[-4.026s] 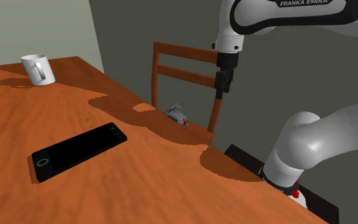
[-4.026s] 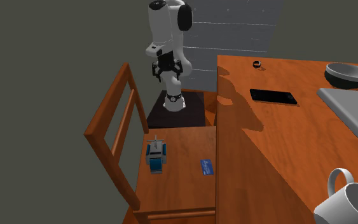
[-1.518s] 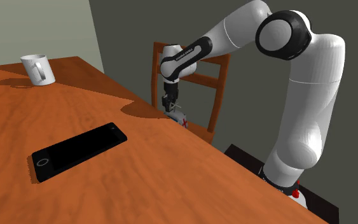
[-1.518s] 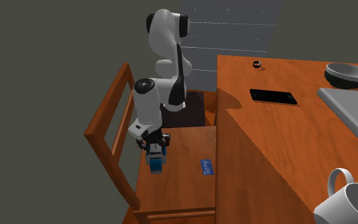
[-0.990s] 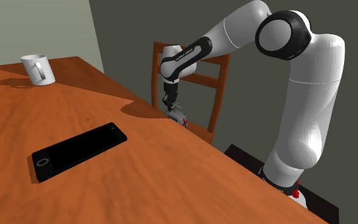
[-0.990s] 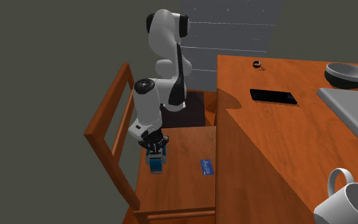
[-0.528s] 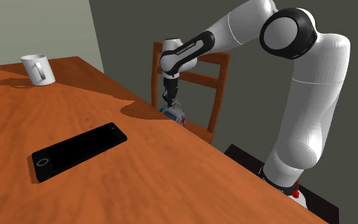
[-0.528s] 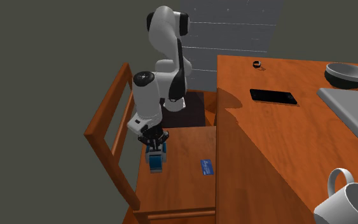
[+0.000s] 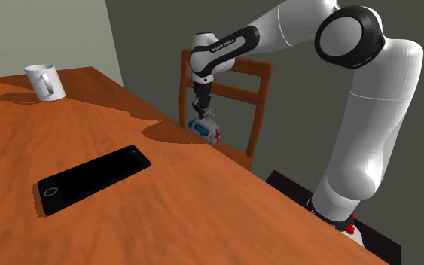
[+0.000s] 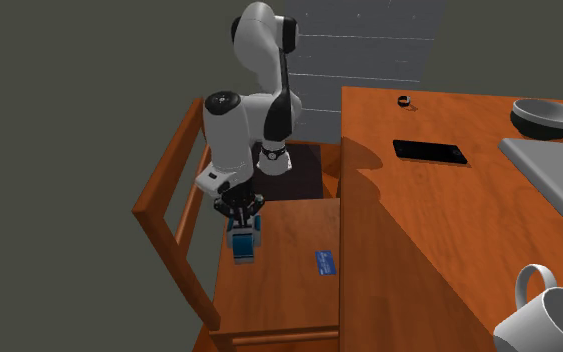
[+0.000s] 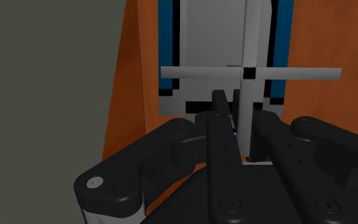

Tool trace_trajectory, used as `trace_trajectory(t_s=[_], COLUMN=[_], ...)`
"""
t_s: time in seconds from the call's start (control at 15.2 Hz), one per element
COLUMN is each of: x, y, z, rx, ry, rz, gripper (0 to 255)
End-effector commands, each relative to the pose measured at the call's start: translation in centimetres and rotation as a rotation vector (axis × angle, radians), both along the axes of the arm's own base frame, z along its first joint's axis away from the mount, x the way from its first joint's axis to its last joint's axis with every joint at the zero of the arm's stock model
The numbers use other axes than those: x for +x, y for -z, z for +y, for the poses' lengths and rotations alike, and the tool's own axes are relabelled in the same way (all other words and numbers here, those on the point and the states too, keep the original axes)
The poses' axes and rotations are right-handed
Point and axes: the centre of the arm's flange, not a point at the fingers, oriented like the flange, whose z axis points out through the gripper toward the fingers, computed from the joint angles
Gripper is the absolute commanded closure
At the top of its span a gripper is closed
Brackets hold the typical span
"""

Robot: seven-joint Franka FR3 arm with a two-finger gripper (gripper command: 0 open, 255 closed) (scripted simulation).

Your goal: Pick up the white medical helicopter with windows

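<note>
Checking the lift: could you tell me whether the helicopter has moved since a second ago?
Yes, the helicopter has risen slightly, away from the chair seat.

The orange wooden surface [image 9: 165,203] bears a white mug [image 9: 46,81], a flat black phone [image 9: 91,179] and a grey bowl [image 10: 550,117]; a blue card [image 10: 323,262] lies on the wooden chair seat [image 10: 287,298].

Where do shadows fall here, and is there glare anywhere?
Shoulder view: the white mug throws a dark shadow onto the brown wooden table, and another darkens its edge by the wooden chair. Second exterior view: a shadow patch near the flat black phone. Wrist view: even light, no glare on the white-and-blue helicopter.
</note>
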Motion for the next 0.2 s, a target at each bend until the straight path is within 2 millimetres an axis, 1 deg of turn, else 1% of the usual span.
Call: trace_trajectory(t_s=[0.0, 0.13], x=[0.05, 0.05], y=[-1.06, -1.14], z=[-0.1, -0.1], rx=[0.0, 0.0], ry=[0.0, 0.0], rz=[-0.001, -0.001], gripper=[255, 255])
